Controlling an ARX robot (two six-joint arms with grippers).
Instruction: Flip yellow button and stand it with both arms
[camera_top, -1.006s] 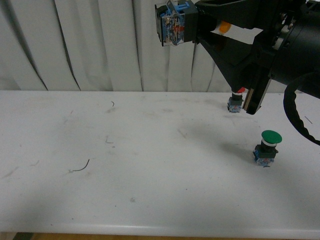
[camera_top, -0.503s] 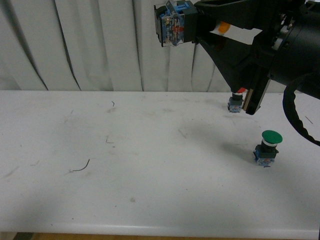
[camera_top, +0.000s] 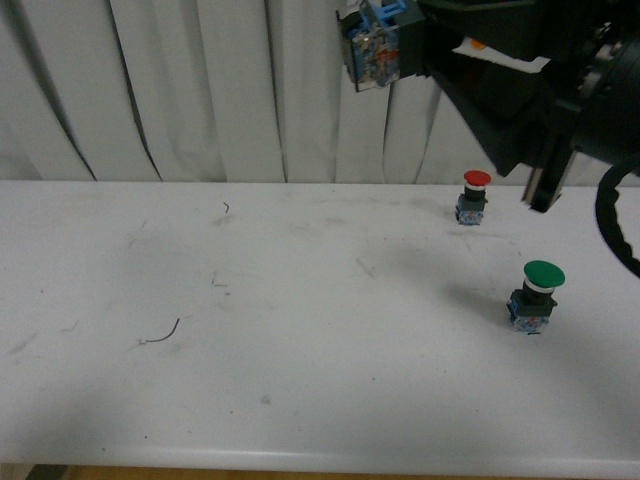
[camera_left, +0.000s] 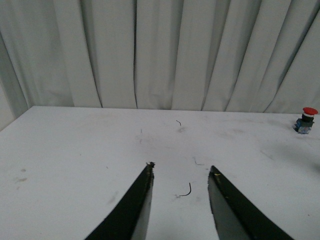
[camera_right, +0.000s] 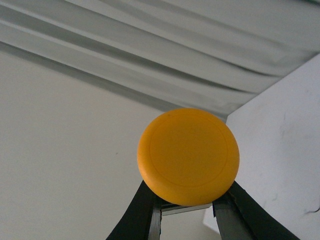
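My right gripper (camera_top: 410, 45) is shut on the yellow button (camera_top: 375, 45) and holds it high above the table, near the curtain, lying sideways with its blue-grey base pointing left. In the right wrist view the round yellow-orange cap (camera_right: 188, 156) faces the camera and hides the base, with the two fingers (camera_right: 150, 215) closed under it. My left gripper (camera_left: 181, 172) is open and empty, high over the white table (camera_left: 75, 145), with a small black wire scrap (camera_left: 186, 191) between its fingers. The left arm does not show in the front view.
A red-capped button (camera_top: 473, 196) stands at the table's far right, also seen in the left wrist view (camera_left: 305, 119). A larger green-capped button (camera_top: 535, 295) stands nearer on the right. A wire scrap (camera_top: 160, 333) lies left of centre. White curtains (camera_top: 180, 90) hang behind the table.
My right arm has shifted right with the yellow button, uncovering the red-capped button behind it. The two standing buttons have not moved.
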